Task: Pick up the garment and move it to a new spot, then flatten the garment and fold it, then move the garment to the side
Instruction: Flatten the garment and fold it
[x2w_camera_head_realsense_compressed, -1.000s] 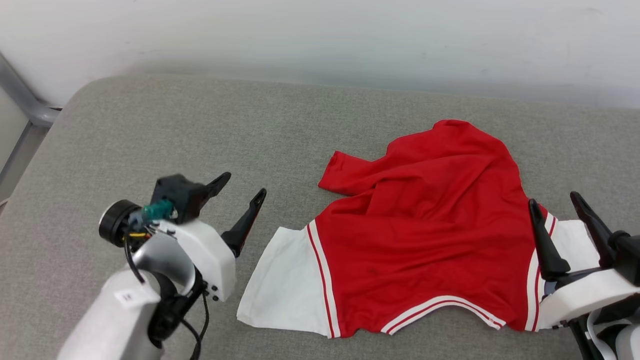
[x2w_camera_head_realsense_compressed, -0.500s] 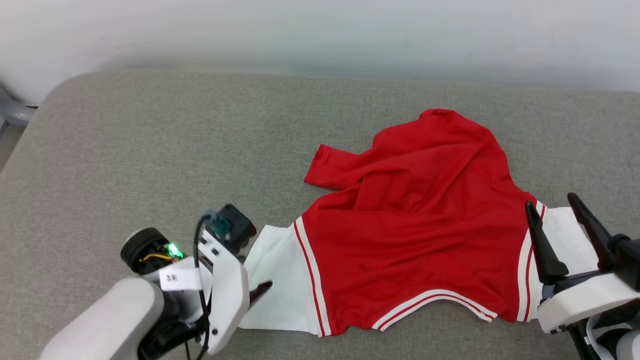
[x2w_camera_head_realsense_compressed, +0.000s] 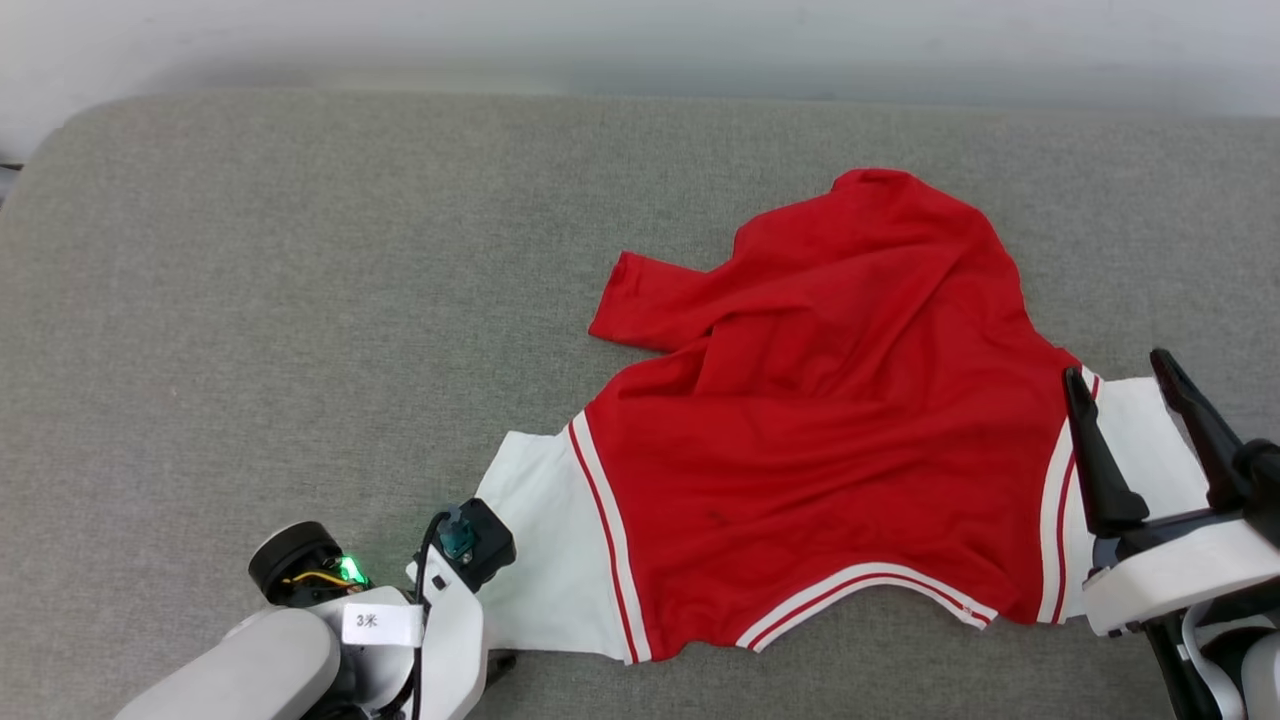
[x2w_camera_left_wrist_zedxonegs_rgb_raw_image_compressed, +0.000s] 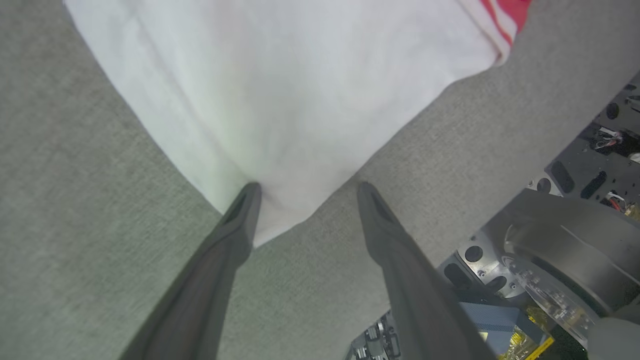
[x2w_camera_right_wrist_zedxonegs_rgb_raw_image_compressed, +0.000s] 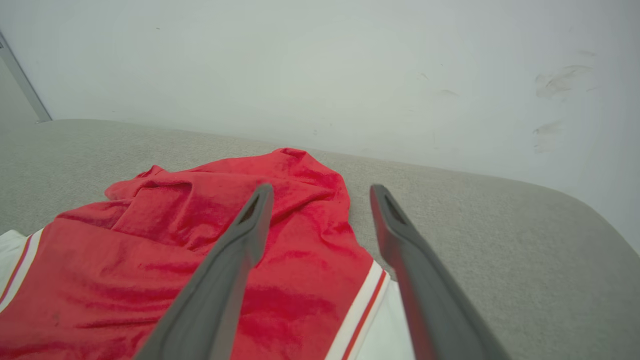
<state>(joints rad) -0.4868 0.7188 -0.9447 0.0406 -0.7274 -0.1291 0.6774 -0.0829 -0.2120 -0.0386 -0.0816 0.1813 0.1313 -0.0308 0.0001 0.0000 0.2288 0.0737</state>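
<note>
The garment (x2w_camera_head_realsense_compressed: 830, 430) lies crumpled on the grey cushion, red body with white sleeves and striped trim, its lettering hidden. My left arm's wrist (x2w_camera_head_realsense_compressed: 440, 620) points down at the near corner of the garment's left white sleeve (x2w_camera_head_realsense_compressed: 545, 560). In the left wrist view my left gripper (x2w_camera_left_wrist_zedxonegs_rgb_raw_image_compressed: 308, 187) is open, and the sleeve corner (x2w_camera_left_wrist_zedxonegs_rgb_raw_image_compressed: 280, 90) reaches between its fingers, one fingertip (x2w_camera_left_wrist_zedxonegs_rgb_raw_image_compressed: 250, 192) at the cloth's edge. My right gripper (x2w_camera_head_realsense_compressed: 1140, 440) stands open above the right white sleeve (x2w_camera_head_realsense_compressed: 1140, 420). Its fingers (x2w_camera_right_wrist_zedxonegs_rgb_raw_image_compressed: 321, 189) frame the red cloth (x2w_camera_right_wrist_zedxonegs_rgb_raw_image_compressed: 225, 250) with nothing held.
The grey padded surface (x2w_camera_head_realsense_compressed: 250, 300) stretches wide to the left of the garment and ends at a pale wall (x2w_camera_head_realsense_compressed: 600, 40) behind. The robot's base (x2w_camera_left_wrist_zedxonegs_rgb_raw_image_compressed: 565, 250) lies past the cushion's near edge. A metal bar (x2w_camera_right_wrist_zedxonegs_rgb_raw_image_compressed: 20, 75) stands at the far left corner.
The head camera has tilted down. My left arm swung from beside the sleeve, fingers up, to pointing down at the sleeve's near corner. The right gripper has held its place.
</note>
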